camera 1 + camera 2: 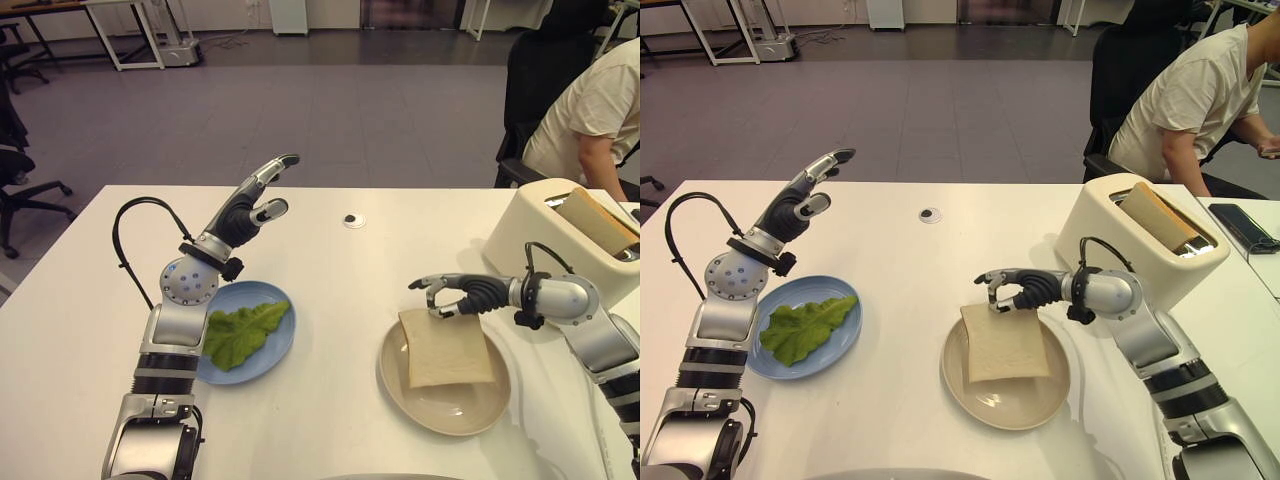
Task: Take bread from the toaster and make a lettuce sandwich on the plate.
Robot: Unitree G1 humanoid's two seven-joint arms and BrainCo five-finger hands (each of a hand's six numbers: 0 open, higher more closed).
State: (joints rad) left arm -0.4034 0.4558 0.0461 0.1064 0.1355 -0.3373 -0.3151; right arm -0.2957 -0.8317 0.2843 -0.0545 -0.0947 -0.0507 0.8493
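A square slice of white bread (445, 348) hung over the round beige plate (440, 418).
The robot's right hand (450, 296) hung just over the slice's far edge, fingers curled, gripping it. Behind stood the cream toaster (540, 235), a second slice (598, 220) poking up from it. Across the white table (330, 260), a green lettuce leaf (243, 332) lay on a round blue plate (275, 362), the left hand (255, 205) raised beyond it, loosely spread, empty.

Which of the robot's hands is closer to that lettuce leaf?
Left. Its left hand is raised just beyond the lettuce on the blue plate; the right hand is off to the side, at the bread slice's far edge over the beige plate.
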